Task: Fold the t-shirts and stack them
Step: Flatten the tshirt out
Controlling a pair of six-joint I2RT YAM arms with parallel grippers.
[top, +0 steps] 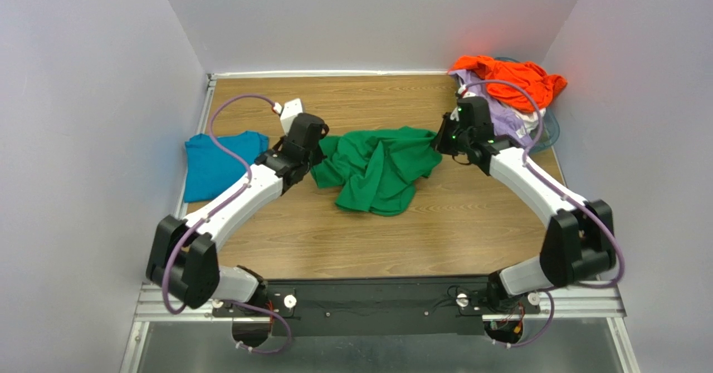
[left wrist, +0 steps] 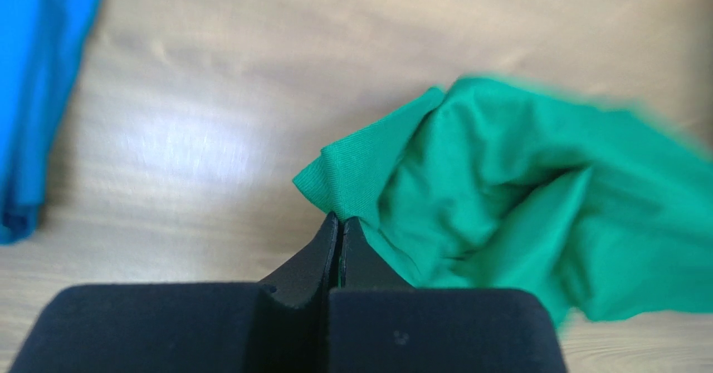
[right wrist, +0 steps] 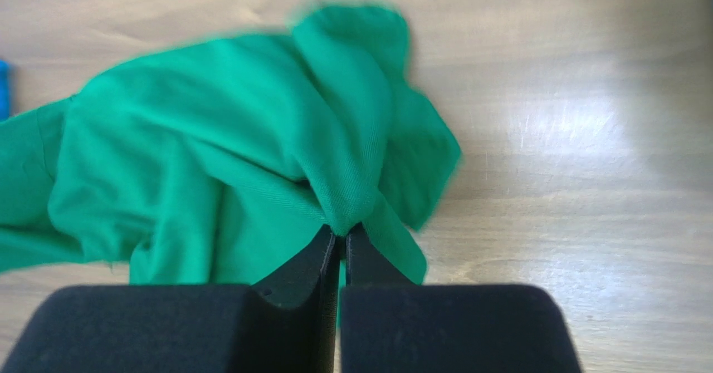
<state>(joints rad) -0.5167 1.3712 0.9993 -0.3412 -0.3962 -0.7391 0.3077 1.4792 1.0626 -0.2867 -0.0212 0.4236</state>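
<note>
basket (top: 549,137): orange t-shirt (top: 510,76) over lavender t-shirt (top: 509,116) | table (top: 469,223): green t-shirt (top: 381,168), teal t-shirt (top: 213,168)

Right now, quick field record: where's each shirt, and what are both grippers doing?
green t-shirt: crumpled, middle of the table
left gripper: shut on green t-shirt, its left edge
right gripper: shut on green t-shirt, its right edge
teal-blue t-shirt: lying flat at the left edge, apart from the green one
orange t-shirt: top of far-right heap, over lavender t-shirt
basket: under that heap, mostly hidden
</note>
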